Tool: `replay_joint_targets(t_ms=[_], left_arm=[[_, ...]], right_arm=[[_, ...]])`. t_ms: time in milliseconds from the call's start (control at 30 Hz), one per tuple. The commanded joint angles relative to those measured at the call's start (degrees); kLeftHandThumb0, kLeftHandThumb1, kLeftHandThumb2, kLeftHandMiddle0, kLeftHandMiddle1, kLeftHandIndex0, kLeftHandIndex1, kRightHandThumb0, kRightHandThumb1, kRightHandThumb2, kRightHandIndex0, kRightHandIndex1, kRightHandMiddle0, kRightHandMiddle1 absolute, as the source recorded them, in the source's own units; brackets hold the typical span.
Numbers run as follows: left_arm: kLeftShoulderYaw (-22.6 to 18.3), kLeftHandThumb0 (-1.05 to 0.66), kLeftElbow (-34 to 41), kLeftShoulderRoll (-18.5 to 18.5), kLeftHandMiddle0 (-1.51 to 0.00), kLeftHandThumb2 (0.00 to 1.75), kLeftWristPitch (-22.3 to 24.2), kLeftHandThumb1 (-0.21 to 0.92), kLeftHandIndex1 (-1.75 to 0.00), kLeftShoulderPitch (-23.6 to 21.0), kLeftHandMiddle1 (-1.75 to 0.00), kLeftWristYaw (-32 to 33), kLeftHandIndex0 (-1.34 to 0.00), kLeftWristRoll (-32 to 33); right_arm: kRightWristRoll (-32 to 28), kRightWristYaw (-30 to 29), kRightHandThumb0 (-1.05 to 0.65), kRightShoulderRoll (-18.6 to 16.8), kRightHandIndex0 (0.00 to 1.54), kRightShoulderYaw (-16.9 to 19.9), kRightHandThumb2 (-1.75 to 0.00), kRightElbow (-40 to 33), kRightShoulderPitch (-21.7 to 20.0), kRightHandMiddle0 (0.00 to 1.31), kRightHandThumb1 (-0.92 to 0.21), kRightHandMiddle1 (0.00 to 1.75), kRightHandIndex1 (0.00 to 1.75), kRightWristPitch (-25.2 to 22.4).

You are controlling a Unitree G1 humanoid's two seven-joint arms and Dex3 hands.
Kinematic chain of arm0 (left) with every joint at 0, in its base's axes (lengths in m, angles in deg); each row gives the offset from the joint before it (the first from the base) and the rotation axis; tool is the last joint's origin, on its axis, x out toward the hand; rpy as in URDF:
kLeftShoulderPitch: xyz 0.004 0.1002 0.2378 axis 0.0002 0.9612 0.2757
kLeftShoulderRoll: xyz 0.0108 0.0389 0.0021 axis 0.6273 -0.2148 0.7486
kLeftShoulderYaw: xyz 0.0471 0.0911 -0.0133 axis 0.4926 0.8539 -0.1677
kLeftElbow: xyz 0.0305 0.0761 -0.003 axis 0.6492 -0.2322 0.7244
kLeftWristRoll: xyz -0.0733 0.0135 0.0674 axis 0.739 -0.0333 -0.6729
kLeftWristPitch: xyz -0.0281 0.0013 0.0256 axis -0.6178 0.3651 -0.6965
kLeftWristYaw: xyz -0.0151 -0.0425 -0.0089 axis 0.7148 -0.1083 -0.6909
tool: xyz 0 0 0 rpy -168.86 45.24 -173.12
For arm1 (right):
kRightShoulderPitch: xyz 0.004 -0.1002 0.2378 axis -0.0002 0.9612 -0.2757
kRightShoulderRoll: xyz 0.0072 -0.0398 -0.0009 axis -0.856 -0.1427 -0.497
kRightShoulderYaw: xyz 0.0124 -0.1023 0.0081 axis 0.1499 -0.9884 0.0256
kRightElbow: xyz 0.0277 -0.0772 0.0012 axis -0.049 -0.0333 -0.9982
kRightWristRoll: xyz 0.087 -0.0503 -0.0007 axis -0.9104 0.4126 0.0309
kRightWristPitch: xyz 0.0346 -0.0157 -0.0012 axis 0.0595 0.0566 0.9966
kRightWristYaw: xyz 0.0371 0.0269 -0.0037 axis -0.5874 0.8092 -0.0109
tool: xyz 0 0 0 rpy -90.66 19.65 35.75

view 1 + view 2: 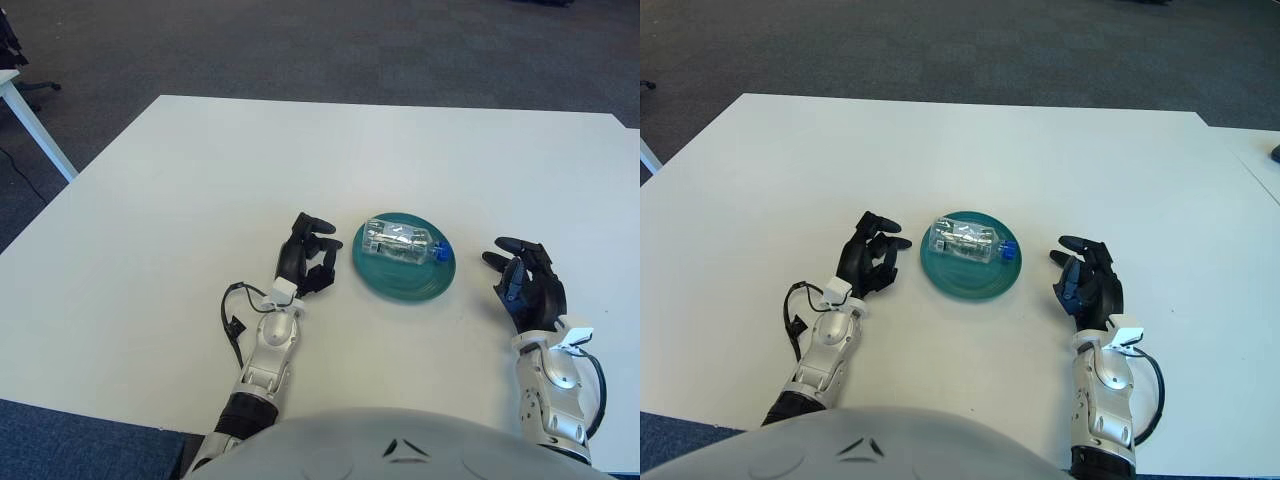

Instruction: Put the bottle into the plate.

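Observation:
A clear plastic bottle (pixel 400 242) with a blue cap lies on its side in the teal plate (pixel 410 282), cap pointing right. My left hand (pixel 307 260) shows just left of the plate's rim, fingers loosely spread and holding nothing. On the other side of the plate is my right hand (pixel 527 282), a short gap away, fingers spread and empty. Neither hand touches the bottle or the plate.
The plate sits near the middle of a large white table (pixel 200 200). Dark carpet lies beyond the far edge. A corner of another white table (pixel 12 95) shows at the far left.

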Motion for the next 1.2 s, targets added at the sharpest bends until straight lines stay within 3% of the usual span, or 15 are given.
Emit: replay_joint_targets(t_ms=[0,233,1167], left_arm=[[-0.8,-0.38,-3.0,-0.9,-0.65,0.67,0.7,0.74,-1.61,0.3,-1.0,-0.8,-0.41,0.6],[-1.1,-0.37,-4.5,-1.7,-0.67,0.66,0.5,0.75,-1.63,0.5,-1.0,-0.6,-0.39,0.7],[-1.3,-0.37,0.7,-4.0,-0.67,0.67,11.7,0.78,-1.67,2.0,-1.01,4.3,-0.34,1.5]], right_arm=[[-0.5,-0.1,-0.62,0.4,0.56,0.8,-0.9,1.1,1.1,0.22,-0.78,1.3,1.12,-2.3],[-0.8,0.3,-0.62,1.2,0.54,1.1,-0.91,0.9,1.0,0.22,-0.79,1.29,1.11,-3.1],[-1.6,2.7,-0.62,2.4,0.53,1.3,-0.85,0.6,0.6,0.18,-0.81,1.28,1.1,-4.3]])
